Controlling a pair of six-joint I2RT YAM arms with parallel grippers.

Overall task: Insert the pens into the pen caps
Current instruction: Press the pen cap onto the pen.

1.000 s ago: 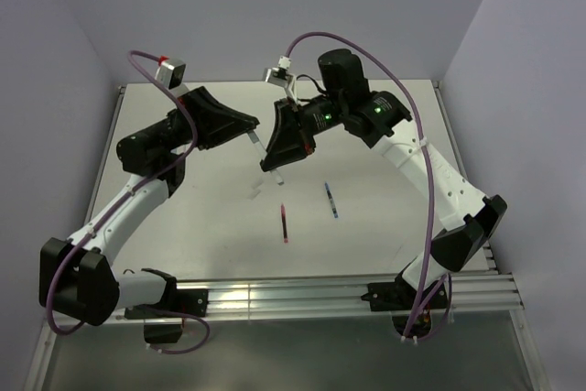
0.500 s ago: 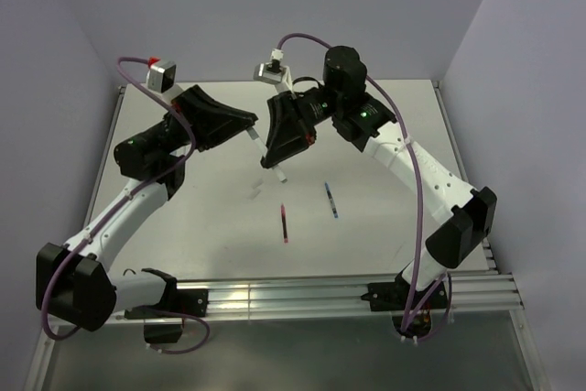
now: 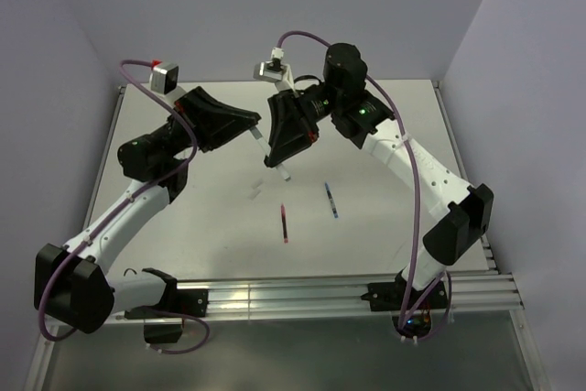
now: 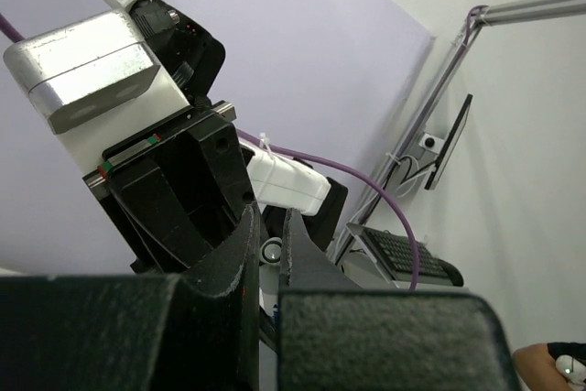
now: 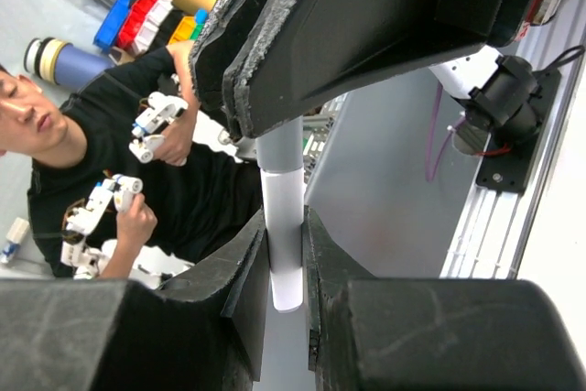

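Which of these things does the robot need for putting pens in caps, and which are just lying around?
For the job: white pen, grey cap, red pen, blue pen.
Just lying about: metal rail, keyboard, monitor.

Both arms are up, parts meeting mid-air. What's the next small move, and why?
Probably push the right fingers slightly toward the left fingers, along the pen's axis. In the right wrist view, the white pen they grip looks lined up end to end with the grey cap held by the left fingers, but I can't tell whether it is seated.
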